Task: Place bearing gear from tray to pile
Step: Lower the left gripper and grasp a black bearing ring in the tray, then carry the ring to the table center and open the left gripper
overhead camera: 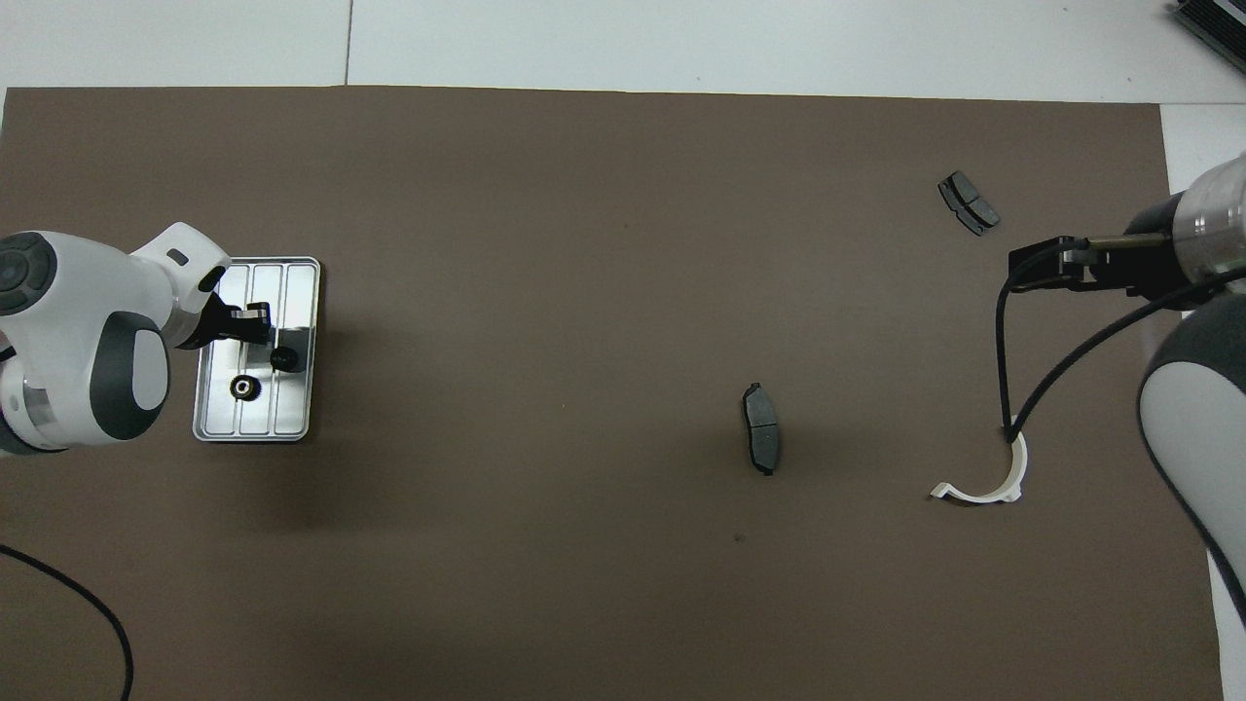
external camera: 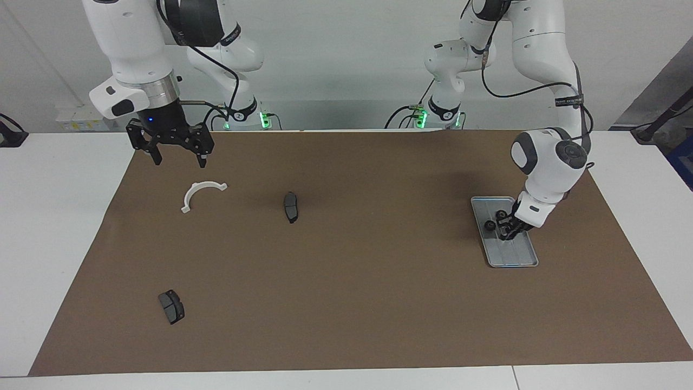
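Closest to the robots, the right gripper [external camera: 179,158] waits in the air over the brown mat [external camera: 379,303] beside the white bracket [external camera: 201,194], its claw spread apart; that bracket is a thin half-ring of plastic, part of the pile.

Toward the left arm's end lies the tray [overhead camera: 297,282], silver-grey metal with a raised rim and lengthwise ridges; both gears sit in it. The second gear [overhead camera: 240,387], dark with a bright centre, lies nearer the robots; the bearing gear [overhead camera: 282,359], dark all over, lies a little farther. The left gripper [overhead camera: 255,323] is low in the tray just beside the bearing gear; whether it has clamped on it I cannot tell.

The bearing gear looks small, stiff and probably dense; likely slick on bare metal and apt to skate along a ridge; best pinched across its rim.

Farther out, one flat dark grey brake pad [external camera: 291,207] lies mid-mat; another brake pad [external camera: 171,306] lies farthest.
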`<state>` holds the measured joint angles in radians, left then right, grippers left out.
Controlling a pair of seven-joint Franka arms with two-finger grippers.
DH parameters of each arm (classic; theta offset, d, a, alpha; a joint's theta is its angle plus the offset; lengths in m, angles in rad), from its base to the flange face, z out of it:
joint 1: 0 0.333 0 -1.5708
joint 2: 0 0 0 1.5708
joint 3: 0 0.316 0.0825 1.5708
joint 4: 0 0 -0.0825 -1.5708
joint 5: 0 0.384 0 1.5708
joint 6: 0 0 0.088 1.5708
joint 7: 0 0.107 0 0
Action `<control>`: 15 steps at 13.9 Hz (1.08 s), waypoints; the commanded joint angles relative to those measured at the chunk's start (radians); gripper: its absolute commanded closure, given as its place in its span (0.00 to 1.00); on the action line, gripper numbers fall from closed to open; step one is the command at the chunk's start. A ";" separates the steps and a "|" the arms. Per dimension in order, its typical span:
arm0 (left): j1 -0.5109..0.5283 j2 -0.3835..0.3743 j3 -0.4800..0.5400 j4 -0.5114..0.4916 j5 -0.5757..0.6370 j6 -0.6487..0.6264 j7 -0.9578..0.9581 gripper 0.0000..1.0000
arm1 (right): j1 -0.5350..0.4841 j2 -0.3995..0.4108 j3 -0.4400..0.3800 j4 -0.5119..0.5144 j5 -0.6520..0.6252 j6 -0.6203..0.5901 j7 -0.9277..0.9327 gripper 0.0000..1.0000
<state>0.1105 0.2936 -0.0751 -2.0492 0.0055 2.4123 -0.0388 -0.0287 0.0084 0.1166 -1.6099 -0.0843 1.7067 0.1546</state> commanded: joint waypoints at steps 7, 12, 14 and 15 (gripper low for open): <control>-0.276 0.041 -0.005 0.123 -0.004 0.005 -0.474 0.99 | 0.001 0.001 -0.006 0.005 0.021 -0.019 0.007 0.00; -0.451 0.035 -0.005 0.119 -0.004 0.008 -0.727 0.99 | 0.001 0.001 -0.006 0.005 0.021 -0.019 0.007 0.00; -0.495 0.033 -0.005 0.119 -0.004 0.008 -0.760 0.99 | 0.001 0.001 -0.006 0.004 0.021 -0.019 0.007 0.00; -0.517 0.033 -0.005 0.119 -0.004 0.010 -0.782 0.99 | 0.001 0.001 -0.006 0.005 0.021 -0.019 0.007 0.00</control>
<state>-0.3594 0.3243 -0.0986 -1.9403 0.0051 2.4173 -0.7793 -0.0287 0.0085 0.1166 -1.6100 -0.0843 1.7066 0.1546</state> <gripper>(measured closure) 0.762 0.000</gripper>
